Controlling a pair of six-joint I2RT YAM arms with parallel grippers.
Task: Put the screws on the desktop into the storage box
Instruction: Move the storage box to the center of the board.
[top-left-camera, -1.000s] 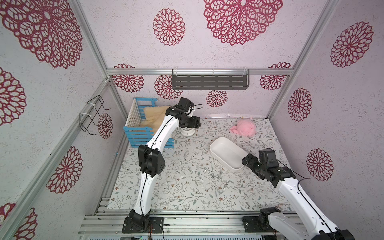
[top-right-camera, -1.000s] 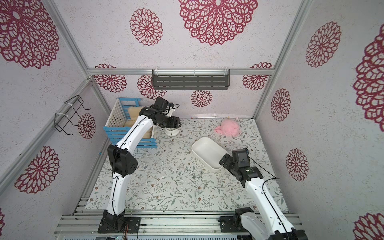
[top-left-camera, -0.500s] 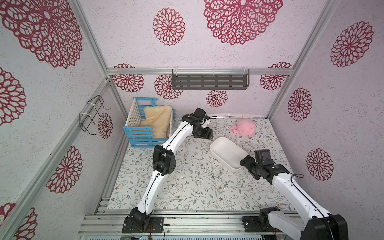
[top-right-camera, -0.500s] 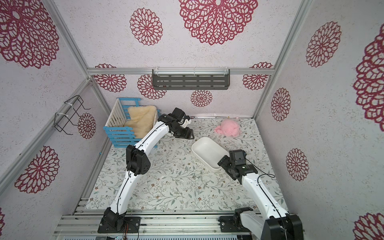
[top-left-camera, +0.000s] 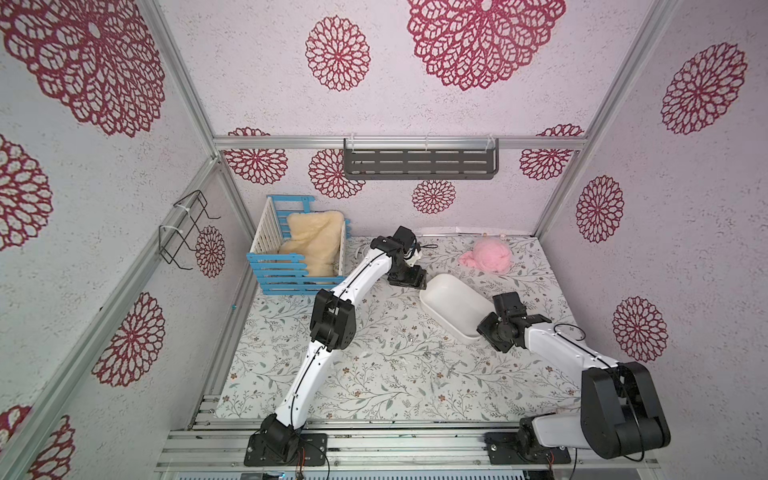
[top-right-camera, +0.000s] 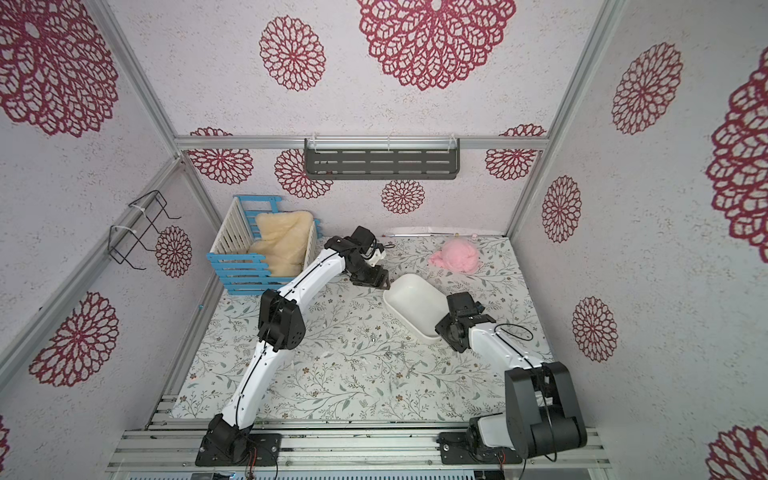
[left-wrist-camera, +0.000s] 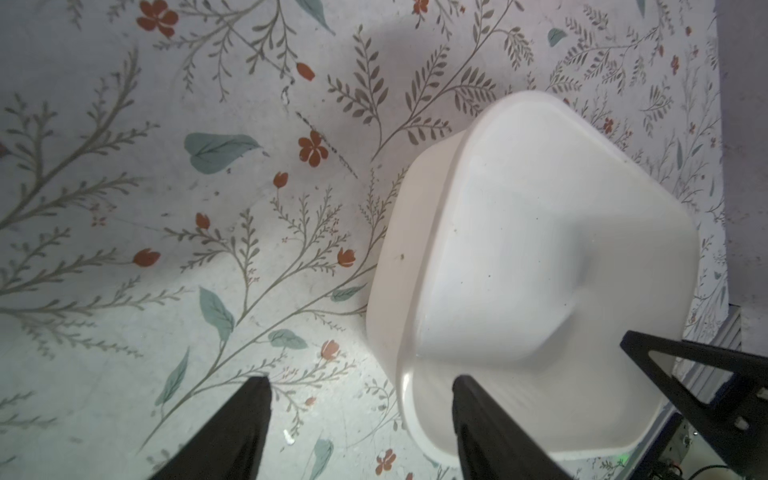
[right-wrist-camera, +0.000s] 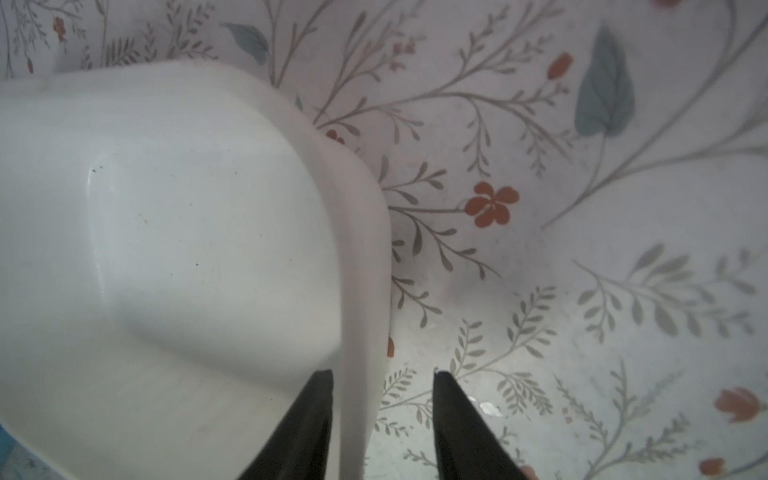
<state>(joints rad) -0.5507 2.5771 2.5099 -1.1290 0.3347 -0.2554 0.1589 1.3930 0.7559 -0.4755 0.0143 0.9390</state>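
swings left gripper (left-wrist-camera: 360, 380) from crate (top-left-camera: 291, 274) to far end of storage box (top-left-camera: 453, 307), jaws apart; narrows right gripper (right-wrist-camera: 382, 374) astride its near wall, unclamped; leaves all screws (top-left-camera: 432, 355) on desktop (top-left-camera: 374, 390).

Pale rosette-printed walls (top-left-camera: 415, 104) carry a grey, seemingly metal slotted shelf (top-left-camera: 419, 164).

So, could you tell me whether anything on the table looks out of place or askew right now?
The screws lie scattered loose on the desktop, on the robot's side of the storage box. The box looks empty and sits diagonal to the table's edges. Nothing looks damaged.
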